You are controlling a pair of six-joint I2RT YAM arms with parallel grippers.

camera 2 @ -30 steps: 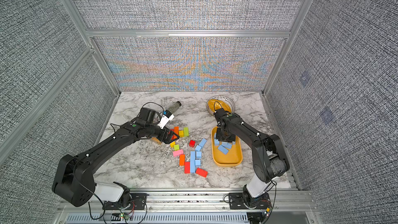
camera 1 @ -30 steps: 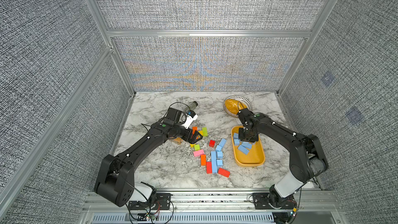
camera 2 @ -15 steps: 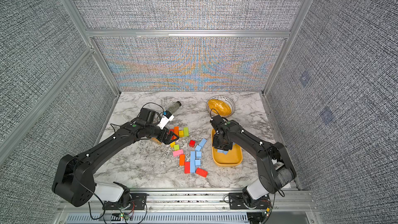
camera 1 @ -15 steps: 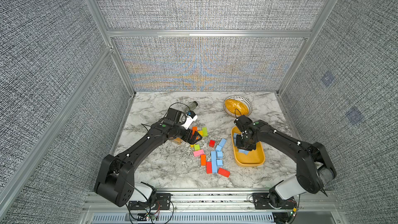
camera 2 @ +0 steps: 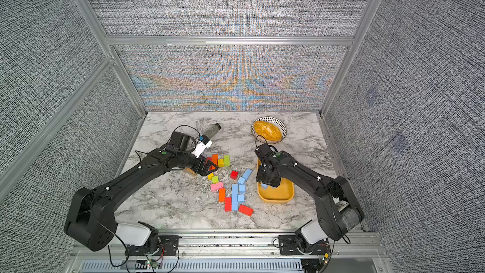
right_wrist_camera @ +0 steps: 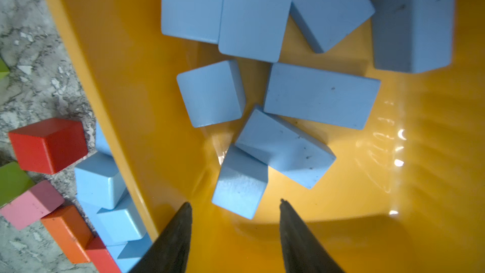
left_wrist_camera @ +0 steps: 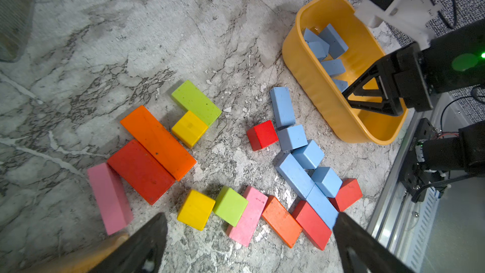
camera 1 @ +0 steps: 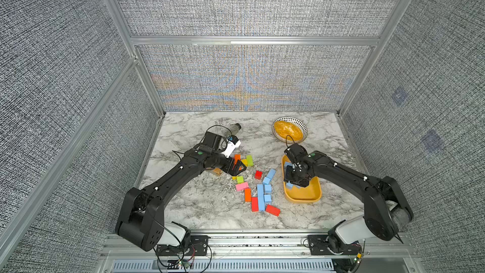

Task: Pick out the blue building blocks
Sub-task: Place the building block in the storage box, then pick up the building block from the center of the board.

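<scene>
Several blue building blocks (camera 1: 260, 196) (camera 2: 234, 196) (left_wrist_camera: 295, 174) lie on the marble beside mixed coloured blocks. More blue blocks (right_wrist_camera: 320, 95) (left_wrist_camera: 332, 66) lie in the yellow tray (camera 1: 303, 200) (camera 2: 275, 200) (right_wrist_camera: 105, 74). My right gripper (camera 1: 295, 179) (camera 2: 267, 179) (right_wrist_camera: 235, 202) hangs low over the tray's left side, open, with nothing between its fingers. A blue cube (right_wrist_camera: 240, 182) lies on the tray floor just past the fingertips. My left gripper (camera 1: 237, 168) (camera 2: 210, 169) (left_wrist_camera: 249, 215) is open above the coloured blocks, holding nothing.
Red, orange, yellow, green and pink blocks (left_wrist_camera: 157, 140) (camera 1: 248, 194) surround the blue ones. A patterned bowl (camera 1: 301, 124) of yellow contents stands behind the tray. A clear bottle (camera 1: 234, 128) lies at the back. A wooden piece (camera 1: 217, 172) sits under the left arm.
My right gripper moved from the tray's far end toward its near left side and opened, letting go of a blue block into the tray. The left arm has not moved.
</scene>
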